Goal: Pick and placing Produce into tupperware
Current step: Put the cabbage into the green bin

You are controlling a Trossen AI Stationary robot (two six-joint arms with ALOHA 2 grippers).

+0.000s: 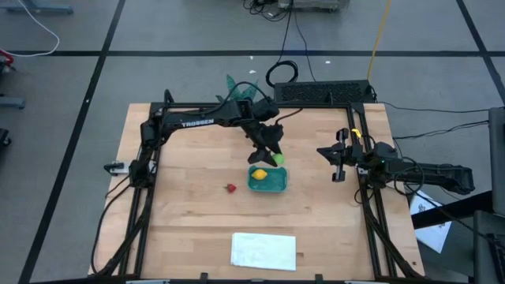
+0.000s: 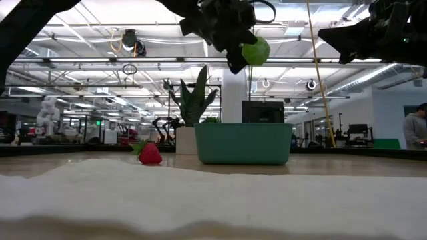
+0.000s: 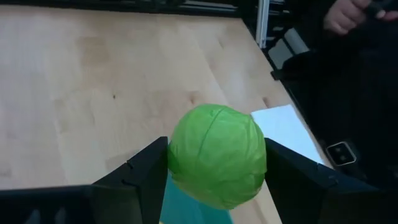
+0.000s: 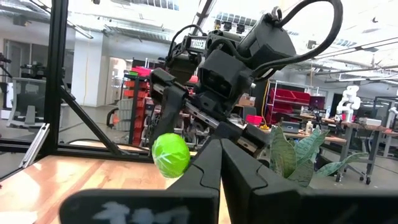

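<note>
My left gripper (image 1: 276, 157) is shut on the lime-green ball (image 3: 216, 155) well above the teal tupperware (image 1: 269, 181), near its far right corner. The ball also shows in the low view (image 2: 255, 51) and in the right wrist view (image 4: 170, 155). The yellow lemon (image 1: 258, 174) lies inside the tupperware at its left end. The red strawberry (image 1: 230, 188) lies on the table left of the tupperware, as the low view (image 2: 149, 153) shows. My right gripper (image 1: 338, 164) hangs shut and empty above the table's right side. My left gripper pinches the lime-green ball between its two fingers, one finger on each opposite side (image 3: 176, 163). The fingers slant down from above. The ball is lifted clear, high over the tupperware's rim (image 2: 243, 127).
A flat white sheet (image 1: 263, 250) lies near the table's front edge. A green potted plant (image 2: 193, 107) stands at the far edge behind the left arm. A person's hand (image 3: 345, 14) shows beyond the table. Bare wood lies left of the strawberry.
</note>
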